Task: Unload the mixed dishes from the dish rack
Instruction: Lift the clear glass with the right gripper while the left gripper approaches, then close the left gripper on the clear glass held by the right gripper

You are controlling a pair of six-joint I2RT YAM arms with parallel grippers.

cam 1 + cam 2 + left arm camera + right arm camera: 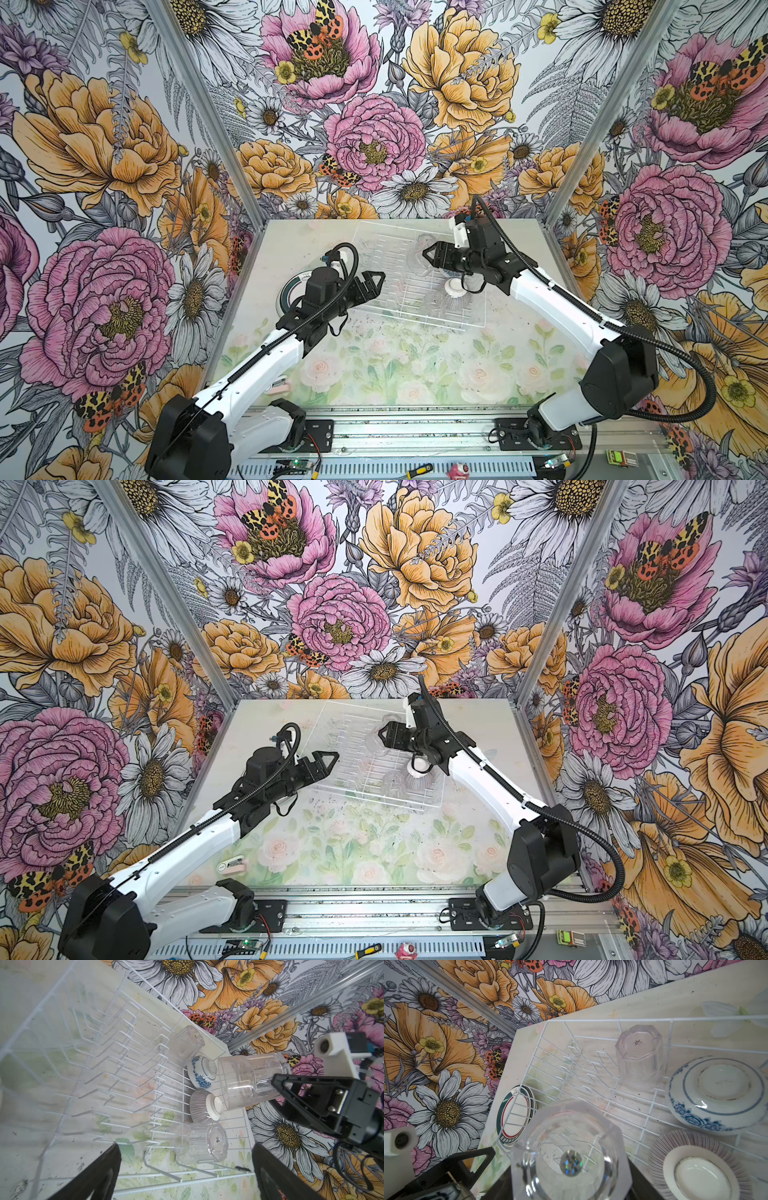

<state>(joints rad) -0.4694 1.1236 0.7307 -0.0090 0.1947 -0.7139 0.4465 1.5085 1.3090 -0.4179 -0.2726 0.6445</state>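
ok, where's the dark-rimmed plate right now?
In a top view the dark-rimmed plate sits on the table just outside the left side of the dish rack, partly hidden under the left arm.

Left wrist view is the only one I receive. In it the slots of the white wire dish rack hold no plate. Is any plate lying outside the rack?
Observer: Yes: round white plates with dark rims lie on the table, just outside the left side of the white wire dish rack.
Operator: The clear glass tumbler in the right jaws: what is on its base? My view hides it.
Observer: The right wrist view shows a small shiny round sticker at the centre of the base.
Operator: And where do I stand?
Observer: In both top views the left gripper hangs over the rack's left edge, close to those plates.
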